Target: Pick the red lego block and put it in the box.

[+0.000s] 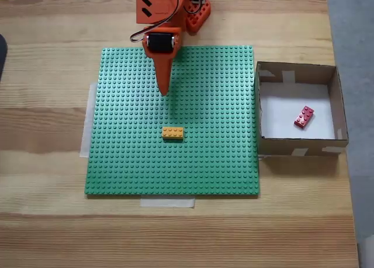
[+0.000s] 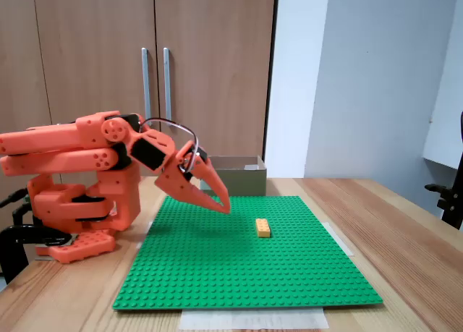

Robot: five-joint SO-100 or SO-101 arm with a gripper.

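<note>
The red lego block (image 1: 304,117) lies tilted on the white floor of the cardboard box (image 1: 335,102), right of the green baseplate in a fixed view. From the side, the box (image 2: 239,174) stands behind the baseplate and its inside is hidden. My orange gripper (image 1: 164,90) hangs over the far part of the baseplate, its fingers together and nothing between them. In the side view the gripper (image 2: 223,205) points down at the plate, just above the studs.
A green studded baseplate (image 1: 222,163) covers the middle of the wooden table. An orange-yellow brick (image 1: 172,132) sits on it near the centre, also seen from the side (image 2: 263,227). The arm's base (image 2: 72,209) stands at the table's far edge.
</note>
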